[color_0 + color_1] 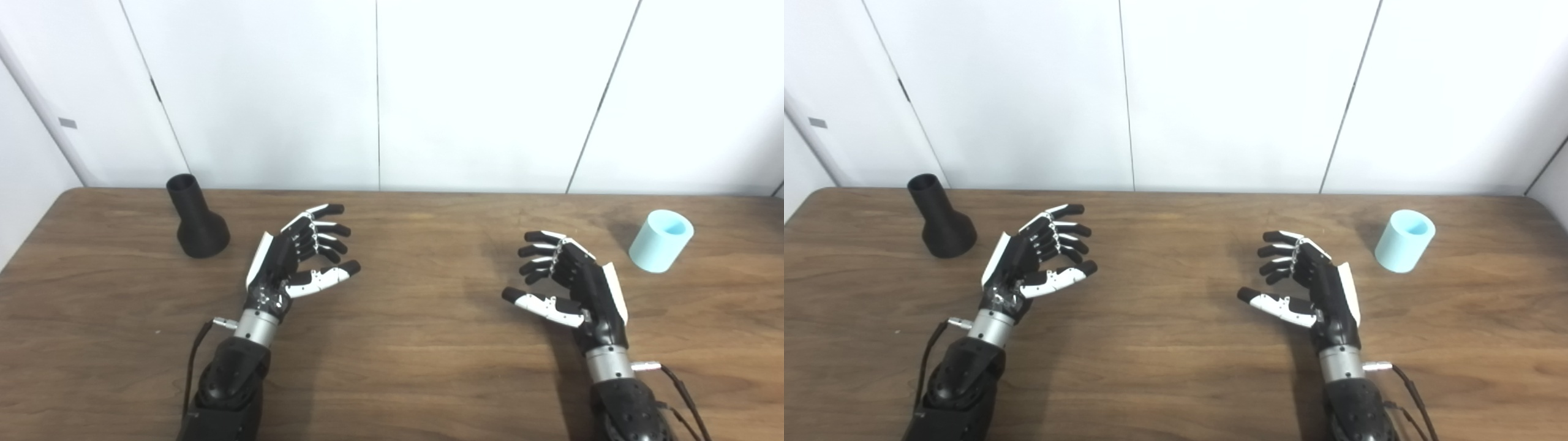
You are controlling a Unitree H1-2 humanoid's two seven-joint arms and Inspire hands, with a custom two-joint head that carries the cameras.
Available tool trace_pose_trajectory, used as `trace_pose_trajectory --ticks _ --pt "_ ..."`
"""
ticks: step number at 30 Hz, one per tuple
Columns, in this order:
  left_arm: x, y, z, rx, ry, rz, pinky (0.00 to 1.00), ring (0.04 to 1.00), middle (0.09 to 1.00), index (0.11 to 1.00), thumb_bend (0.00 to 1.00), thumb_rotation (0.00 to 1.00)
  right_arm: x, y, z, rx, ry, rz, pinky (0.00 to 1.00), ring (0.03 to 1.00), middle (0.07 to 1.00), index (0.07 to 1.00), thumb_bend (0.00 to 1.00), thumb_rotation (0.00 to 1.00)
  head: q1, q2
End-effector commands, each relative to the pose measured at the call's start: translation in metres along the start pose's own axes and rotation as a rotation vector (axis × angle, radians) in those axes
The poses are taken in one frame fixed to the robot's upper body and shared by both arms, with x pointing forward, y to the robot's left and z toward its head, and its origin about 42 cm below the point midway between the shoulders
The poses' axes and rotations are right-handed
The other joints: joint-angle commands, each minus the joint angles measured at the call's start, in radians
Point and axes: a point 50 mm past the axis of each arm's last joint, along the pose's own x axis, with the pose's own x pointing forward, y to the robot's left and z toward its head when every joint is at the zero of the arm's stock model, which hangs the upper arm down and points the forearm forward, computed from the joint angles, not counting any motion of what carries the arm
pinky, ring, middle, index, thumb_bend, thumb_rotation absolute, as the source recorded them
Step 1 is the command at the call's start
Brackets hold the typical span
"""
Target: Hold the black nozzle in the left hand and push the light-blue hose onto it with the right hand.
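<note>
Hands both released — my left hand near black nozzle, upright on table; right hand near light-blue hose — nothing grasped.

The counter is a brown wood-grain surface with rounded far corners, its far edge set against white wall panels. Two items stand directly on it. The black nozzle stands upright near the far left corner, wide flared base down and narrow open neck up. The light-blue hose, a short hollow cylinder, rests near the far right edge, upright, with its open end facing up. The two items are well apart.
</note>
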Motion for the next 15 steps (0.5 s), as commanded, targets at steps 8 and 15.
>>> trace_pose_trajectory --ticks 8,15 --pt "-0.033 -0.047 -0.054 -0.042 0.153 -0.001 0.45 0.536 0.613 0.696 0.73 0.03 -0.004 -0.020 0.007 -0.016 0.019 -0.048 0.37 0.487 0.603 0.675 0.60 0.00 0.142 -0.079" --pt "-0.032 -0.050 -0.053 0.004 0.145 0.005 0.44 0.526 0.612 0.693 0.73 0.02 -0.008 -0.016 0.017 -0.010 0.039 -0.065 0.35 0.451 0.556 0.636 0.63 0.04 0.146 -0.082"
